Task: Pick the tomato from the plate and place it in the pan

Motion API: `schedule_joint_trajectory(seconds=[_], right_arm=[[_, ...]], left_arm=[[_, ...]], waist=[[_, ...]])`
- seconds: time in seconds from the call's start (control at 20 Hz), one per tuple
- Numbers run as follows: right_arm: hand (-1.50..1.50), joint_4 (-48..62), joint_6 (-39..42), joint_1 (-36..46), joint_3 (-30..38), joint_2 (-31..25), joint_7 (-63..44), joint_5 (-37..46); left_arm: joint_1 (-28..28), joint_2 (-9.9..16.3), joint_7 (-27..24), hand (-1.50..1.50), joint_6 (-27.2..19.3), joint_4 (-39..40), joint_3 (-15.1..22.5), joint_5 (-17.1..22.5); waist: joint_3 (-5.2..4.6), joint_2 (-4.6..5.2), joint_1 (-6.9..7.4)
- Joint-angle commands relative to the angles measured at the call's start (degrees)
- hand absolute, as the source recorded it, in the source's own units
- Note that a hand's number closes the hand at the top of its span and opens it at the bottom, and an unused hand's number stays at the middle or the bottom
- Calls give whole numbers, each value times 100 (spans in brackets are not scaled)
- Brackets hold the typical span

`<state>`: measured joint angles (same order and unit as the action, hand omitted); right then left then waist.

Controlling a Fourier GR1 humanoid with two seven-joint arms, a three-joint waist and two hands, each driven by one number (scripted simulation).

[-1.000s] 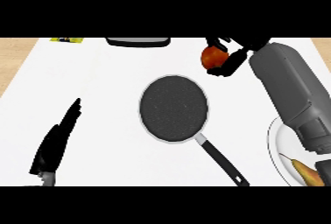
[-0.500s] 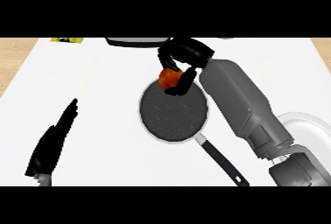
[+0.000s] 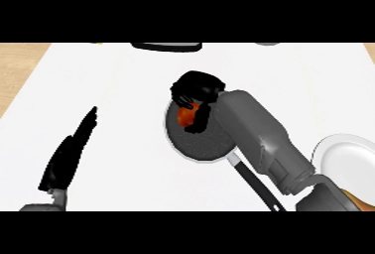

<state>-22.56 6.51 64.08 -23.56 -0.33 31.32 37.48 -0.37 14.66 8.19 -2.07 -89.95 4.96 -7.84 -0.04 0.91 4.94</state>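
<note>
At frame centre, my right hand [image 3: 196, 89] had its fingers curled round the tomato [image 3: 186, 117], over the pan [image 3: 192, 144]. Releasing carelessly might have sent it rolling onto the bench [image 3: 132, 158]. My left hand [image 3: 67, 158] rested open, lower left.

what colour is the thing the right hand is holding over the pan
Orange-red: the tomato in the right hand, above the dark pan, head view.

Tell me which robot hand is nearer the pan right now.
Right. The right robot hand is over the pan, curled round the tomato. The left robot hand rests open, off to the pan's left.
</note>
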Motion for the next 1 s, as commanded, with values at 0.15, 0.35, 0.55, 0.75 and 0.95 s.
schedule_joint_trajectory(seconds=[0.15,0.35,0.55,0.75,0.95], right_arm=[[-150,298,1144,-603,-164,32,-896,-1059],[-150,-144,1239,-821,0,32,-777,-1994],[-150,-330,694,-889,268,32,-541,-2780],[-150,-309,368,-700,571,33,-879,-3626],[-150,190,-82,-192,1083,33,-1152,-4090]], left_arm=[[-112,-128,130,0,-2,-110,189,-104],[-57,79,133,0,153,-228,74,-54],[-67,12,84,0,137,-117,50,-26],[-118,-142,1,0,34,54,109,-103],[-89,-106,-39,0,6,47,18,-106]], waist=[[6,37,212],[14,10,193],[17,32,215],[10,16,99],[7,50,104]])
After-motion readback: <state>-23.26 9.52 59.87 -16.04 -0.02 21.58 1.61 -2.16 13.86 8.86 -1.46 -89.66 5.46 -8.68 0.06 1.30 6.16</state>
